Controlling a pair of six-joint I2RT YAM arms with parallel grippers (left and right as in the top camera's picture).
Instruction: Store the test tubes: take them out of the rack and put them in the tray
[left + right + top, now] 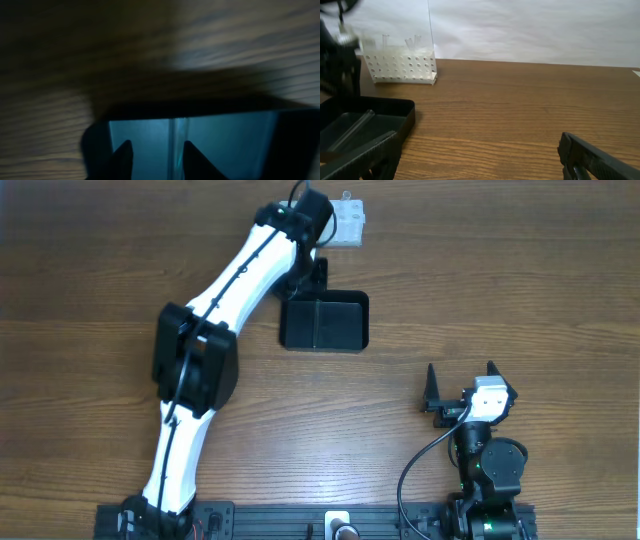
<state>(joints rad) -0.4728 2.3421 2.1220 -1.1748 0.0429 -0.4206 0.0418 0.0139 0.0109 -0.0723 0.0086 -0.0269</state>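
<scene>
The white test tube rack (348,222) stands at the table's far edge, and clear tubes (412,42) stick up from it. In front of it sits the black tray (345,335) with one clear tube (352,127) lying inside. My left gripper (305,283) hangs over the tray's far left part. In its wrist view the left gripper (157,146) is open, and the tube (177,135) lies on the tray floor beyond the gap, close to one finger. My right gripper (460,387) stands open and empty near the right arm's base, well away from the tray.
Bare wooden table (520,280) stretches to the right of the tray and rack. The left arm's white links (230,290) cross the table's left half diagonally. A white wall (530,30) rises behind the table's far edge.
</scene>
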